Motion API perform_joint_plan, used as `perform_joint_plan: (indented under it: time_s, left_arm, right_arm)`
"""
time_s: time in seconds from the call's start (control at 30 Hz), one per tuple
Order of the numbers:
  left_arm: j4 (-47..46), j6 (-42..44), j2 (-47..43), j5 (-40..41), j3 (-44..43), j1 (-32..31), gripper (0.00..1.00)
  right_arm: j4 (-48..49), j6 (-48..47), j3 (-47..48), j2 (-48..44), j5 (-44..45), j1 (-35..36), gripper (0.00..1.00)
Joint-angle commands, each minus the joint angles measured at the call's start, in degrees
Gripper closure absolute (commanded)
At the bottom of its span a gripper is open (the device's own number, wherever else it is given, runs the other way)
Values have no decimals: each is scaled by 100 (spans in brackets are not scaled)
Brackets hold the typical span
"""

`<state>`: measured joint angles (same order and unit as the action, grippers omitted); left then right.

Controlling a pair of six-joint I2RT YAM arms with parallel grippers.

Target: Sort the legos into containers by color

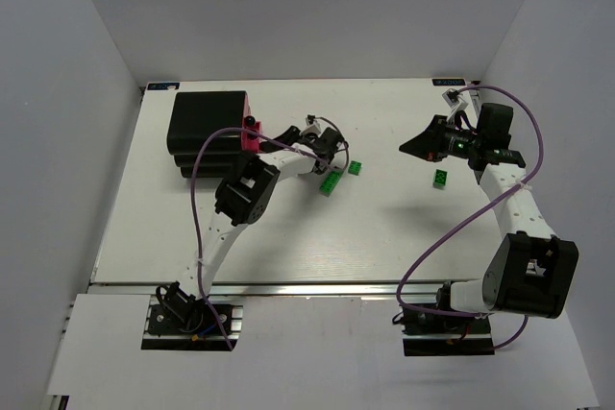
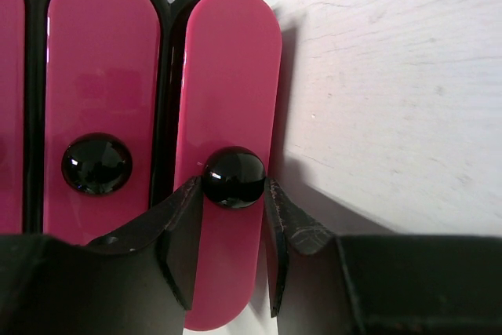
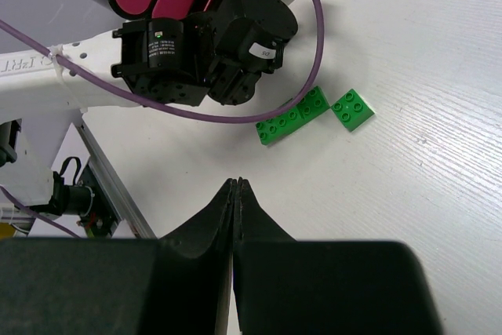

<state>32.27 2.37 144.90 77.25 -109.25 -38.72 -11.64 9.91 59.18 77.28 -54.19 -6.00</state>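
Nearest the arm bases, the white tabletop is bare. The right arm bends inward over the right side. Its jaws are pressed fully together with nothing between them, hanging above the tabletop. It is probably waiting, since no container looks ready to take a brick.

In the middle lie two green legos. A longer green strip with two rows of studs sits just beside a small square green brick, corners nearly touching. A third green brick lies well apart to the right, below the right jaws. No red or pale yellow pieces show.

Farther back on the left, the left arm reaches to the black cabinet. Its jaws are closed onto the round black knob of a glossy pink drawer, one finger touching each side. This grip suits pulling the drawer open for bricks. This drawer seems to stand slightly forward of the neighbouring pink drawer, though how far is unclear.
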Motion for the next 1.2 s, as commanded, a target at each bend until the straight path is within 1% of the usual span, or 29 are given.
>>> perform_joint_plan:
  time_s: [0.0,0.33,0.5,0.53,0.57,0.6,0.63,0.67,0.7,0.73,0.87,0.97,1.0,1.03,1.07,1.1,1.13,1.17]
  left_arm:
    - [-160,44,-234,-114,-254,-189,92]
    - [-134,106,-155,-140,-509,-478,92]
    - [-107,106,-155,-175,-580,-479,92]
    - [-64,71,-172,-184,-597,-479,87]
    - [-37,44,-207,-193,-606,-479,80]
    - [-2,9,-234,-271,-615,-479,68]
    - [155,-122,-260,-324,-658,-531,46]
    - [218,-166,-348,-386,-728,-531,39]
    - [279,-167,-418,-543,-755,-531,35]
    - [349,-358,-480,-632,-782,-531,31]
    - [314,-325,-910,-1053,-869,-715,29]
    - [525,-474,-1104,-1606,-1036,-830,29]
    - [726,-648,-1252,-1791,-1072,-830,30]
    - [806,-737,-1367,-2289,-1081,-882,31]
    - [894,-851,-1472,-2598,-1055,-883,37]
    - [947,-1000,-1787,-2923,-872,-883,40]
    - [878,-1019,-1981,-3727,-670,-883,45]
    - [756,-1028,-2218,-4092,-407,-883,55]
  right_arm:
    - [65,-51,85,7,-126,-24,100]
    - [74,-60,94,-11,-153,-33,100]
    - [65,-60,103,-2,-170,-33,100]
    - [65,-60,103,-2,-162,-42,100]
    - [57,-60,94,-11,-179,-50,100]
    - [65,-60,103,-11,-179,-42,100]
    - [65,-60,94,-11,-179,-50,100]
    - [65,-60,103,7,-179,-33,100]
    - [65,-60,103,7,-179,-42,100]
    - [65,-60,103,24,-188,-42,100]
    - [57,-112,103,51,-205,-33,100]
    - [-57,-314,147,86,-267,-24,100]
    - [-75,-401,155,86,-311,-24,79]
    - [-93,-576,155,69,-337,-24,67]
    - [-110,-656,155,68,-329,-33,57]
    - [-128,-718,155,25,-294,-42,43]
    - [-128,-841,155,7,-267,-33,38]
    - [-146,-885,155,-19,-197,-33,33]
